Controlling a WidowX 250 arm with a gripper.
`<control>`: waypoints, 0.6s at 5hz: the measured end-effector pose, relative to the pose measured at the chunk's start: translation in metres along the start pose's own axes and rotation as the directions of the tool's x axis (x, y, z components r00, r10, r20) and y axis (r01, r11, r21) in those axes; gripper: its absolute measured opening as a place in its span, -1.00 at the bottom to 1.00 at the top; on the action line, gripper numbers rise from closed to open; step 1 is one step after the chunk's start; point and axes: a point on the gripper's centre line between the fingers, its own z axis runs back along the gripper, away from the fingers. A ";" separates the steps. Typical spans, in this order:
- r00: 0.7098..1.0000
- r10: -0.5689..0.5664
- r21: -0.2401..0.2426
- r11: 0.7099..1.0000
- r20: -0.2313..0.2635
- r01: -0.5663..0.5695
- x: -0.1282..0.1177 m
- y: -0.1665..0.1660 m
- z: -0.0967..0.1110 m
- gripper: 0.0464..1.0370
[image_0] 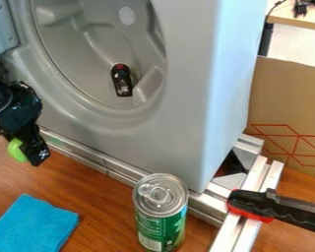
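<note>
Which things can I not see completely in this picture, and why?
Camera view:
Green object: partly hidden behind the tool.
Can: base cut off by the bottom edge.
Blue cloth: cut off by the left and bottom edges.
Black-and-red handle: cut off by the right edge.

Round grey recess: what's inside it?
Inside the recess lies one small black object with a red mark near its upper end. The surface directly beneath it is covered, and the recess's top runs out of view.
</note>
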 end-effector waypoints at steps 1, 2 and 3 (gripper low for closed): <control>0.993 -0.028 -0.048 0.998 0.113 0.034 0.017 0.014 -0.003 0.36; 0.976 -0.019 -0.094 0.995 0.216 0.040 0.009 0.026 -0.012 0.36; 0.967 0.024 -0.140 0.990 0.253 0.012 -0.014 0.035 -0.024 0.36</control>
